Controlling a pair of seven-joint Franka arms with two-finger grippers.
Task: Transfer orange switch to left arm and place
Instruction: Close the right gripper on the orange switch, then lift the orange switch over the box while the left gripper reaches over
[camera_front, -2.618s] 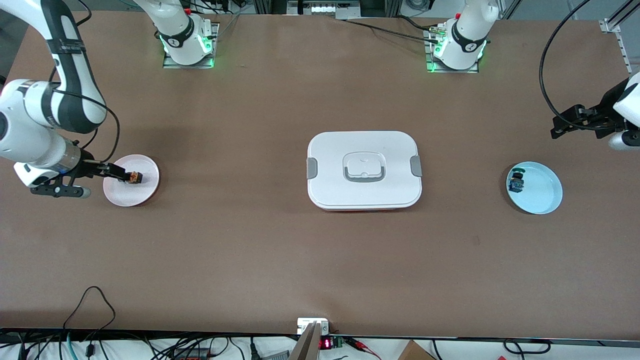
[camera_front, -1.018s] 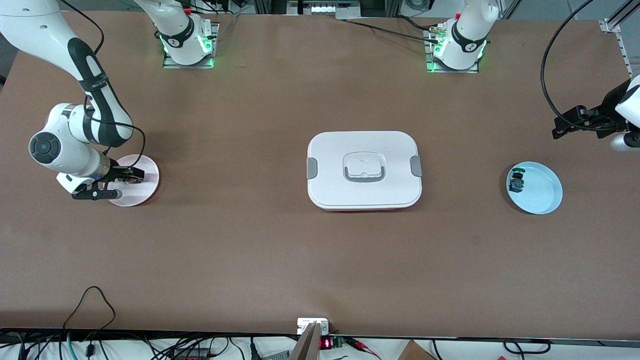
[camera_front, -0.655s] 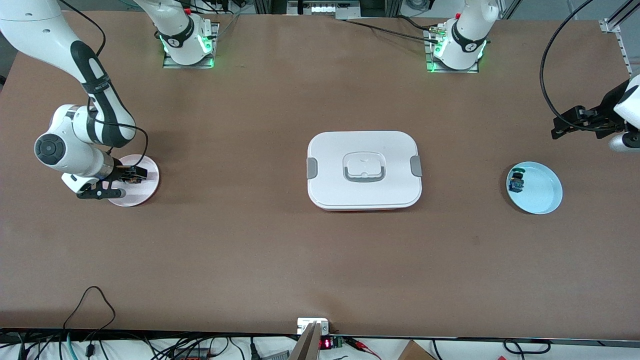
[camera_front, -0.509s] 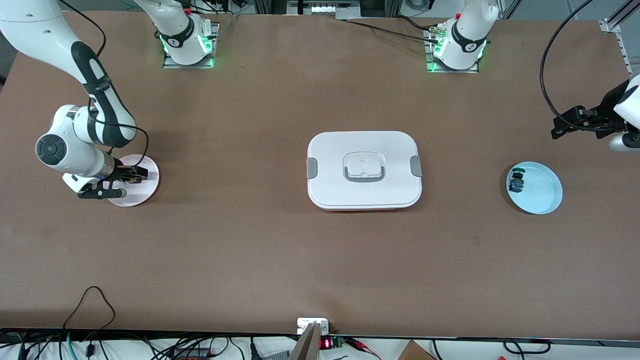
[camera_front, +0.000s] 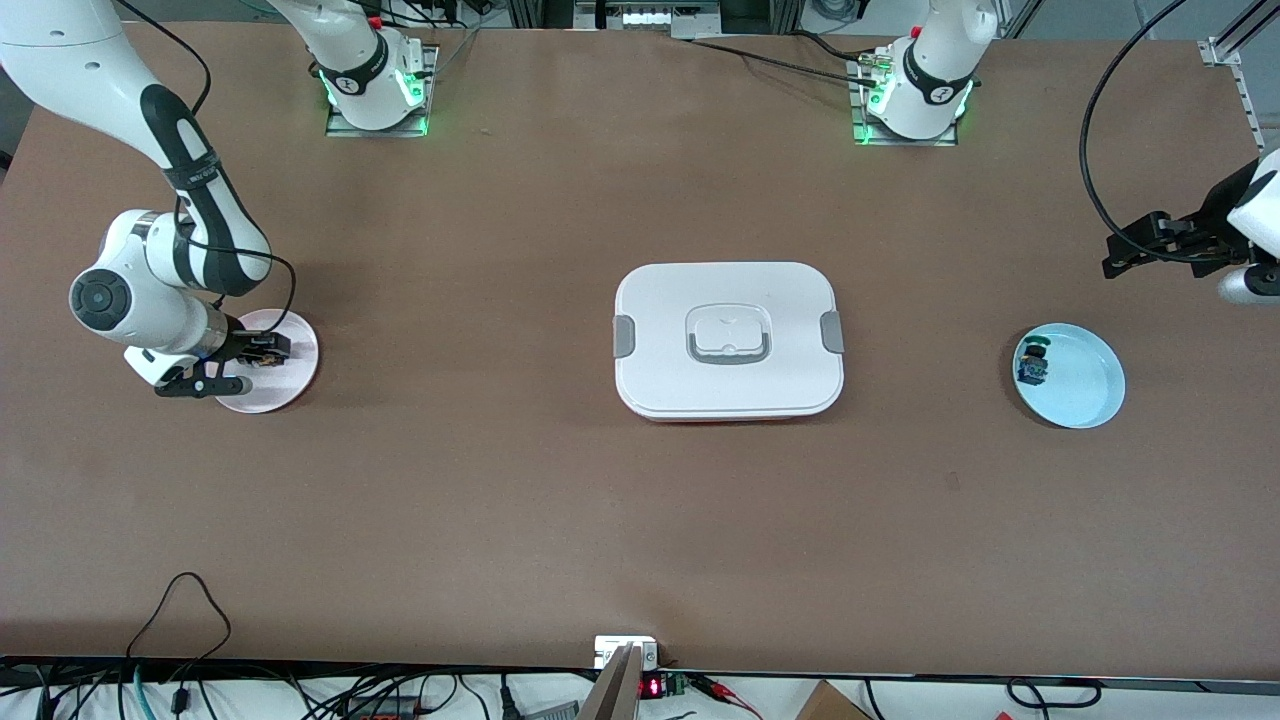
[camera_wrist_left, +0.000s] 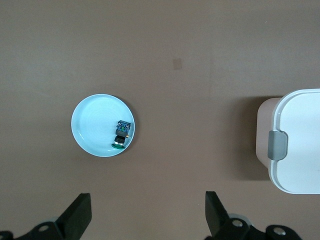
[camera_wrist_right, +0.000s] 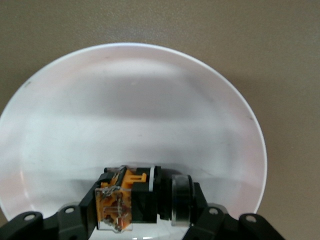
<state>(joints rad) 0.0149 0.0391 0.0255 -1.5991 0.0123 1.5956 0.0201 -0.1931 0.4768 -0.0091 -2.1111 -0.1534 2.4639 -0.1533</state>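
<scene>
The right gripper (camera_front: 262, 349) is sitting low on the pink plate (camera_front: 290, 375) at the right arm's end of the table, its jaws clamped on the orange switch (camera_wrist_right: 122, 202). In the right wrist view the switch is lying directly between the fingertips (camera_wrist_right: 82, 210), resting on the plate's surface near the middle. Its long axis is running crosswise to the gripper's reach, from one finger toward the other, with the orange-and-black body at one end and the round silvery-edged end at the other.

Outward from there, the white box (camera_front: 728, 340) is standing at the table's middle, between this gripper and the left gripper (camera_front: 1150, 243). The left arm is waiting, its gripper hanging with fingers spread apart, gripping nothing, over the table near the light blue plate (camera_front: 1085, 390), which is holding a small blue-and-green-capped switch (camera_front: 1033, 364).

The right arm is plainly the nearer one. The coming lift likely needs to carry the switch around or above the box toward the left gripper.
</scene>
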